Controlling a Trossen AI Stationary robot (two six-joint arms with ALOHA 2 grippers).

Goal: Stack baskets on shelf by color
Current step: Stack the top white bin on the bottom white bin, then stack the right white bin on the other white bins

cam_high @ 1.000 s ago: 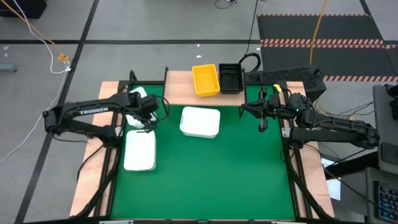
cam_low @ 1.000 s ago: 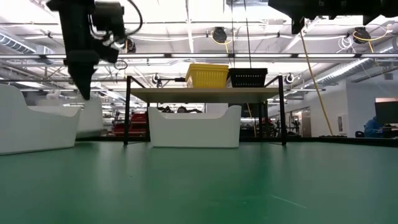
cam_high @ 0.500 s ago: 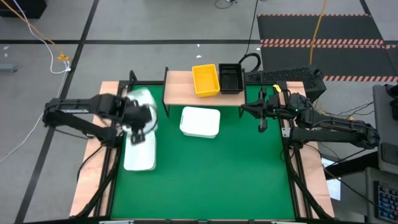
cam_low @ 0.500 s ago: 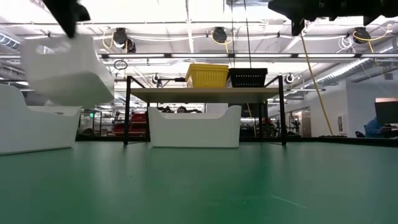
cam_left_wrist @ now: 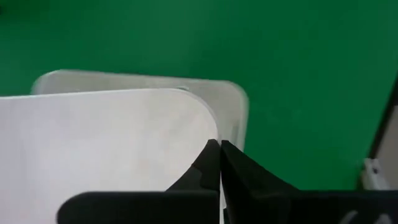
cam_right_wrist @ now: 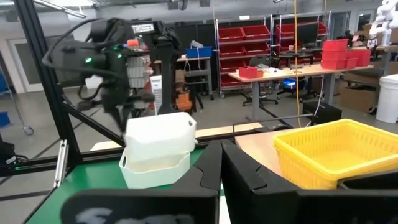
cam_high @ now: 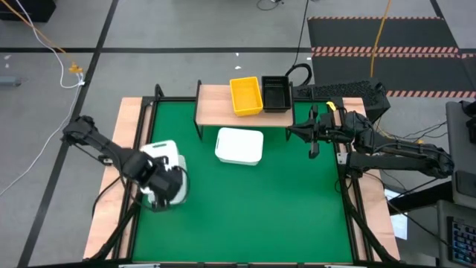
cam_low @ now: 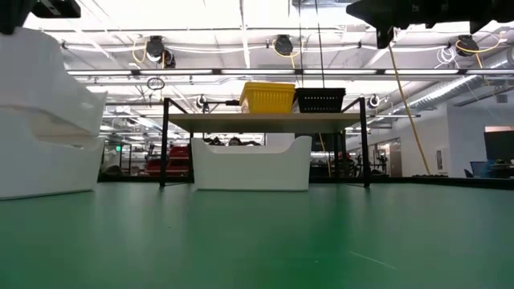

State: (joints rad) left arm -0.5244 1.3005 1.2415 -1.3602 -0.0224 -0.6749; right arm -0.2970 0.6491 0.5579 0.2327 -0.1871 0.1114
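Note:
My left gripper (cam_high: 165, 180) is shut on a white basket (cam_high: 161, 152) at the near left of the green mat. It holds this basket right over a second white basket (cam_right_wrist: 155, 169) that rests on the mat. A third white basket (cam_high: 239, 146) rests on the mat in front of the wooden shelf (cam_high: 214, 104). A yellow basket (cam_high: 246, 95) and a black basket (cam_high: 276, 93) stand side by side on the shelf. My right gripper (cam_high: 313, 143) is shut and empty, raised at the table's right edge. My left gripper pinches one end wall of the white basket at its rim (cam_left_wrist: 200, 148) between its two fingers. The fingers come from above, pointing down. The basket hangs open side up, slightly tilted, its bottom (cam_low: 48, 132) level with the lower basket's rim; whether they touch cannot be told.
The shelf's black legs (cam_low: 164, 144) stand on the mat's far part. The shelf's left part (cam_high: 212, 100) is bare wood. Open green mat (cam_high: 260, 216) lies in the middle and near right. The table's black frame rails (cam_high: 349, 201) run along both sides.
My left gripper has lifted a white basket off the far left of the mat. It has carried it toward the table's near edge and brought it over the second white basket. The right arm has kept still.

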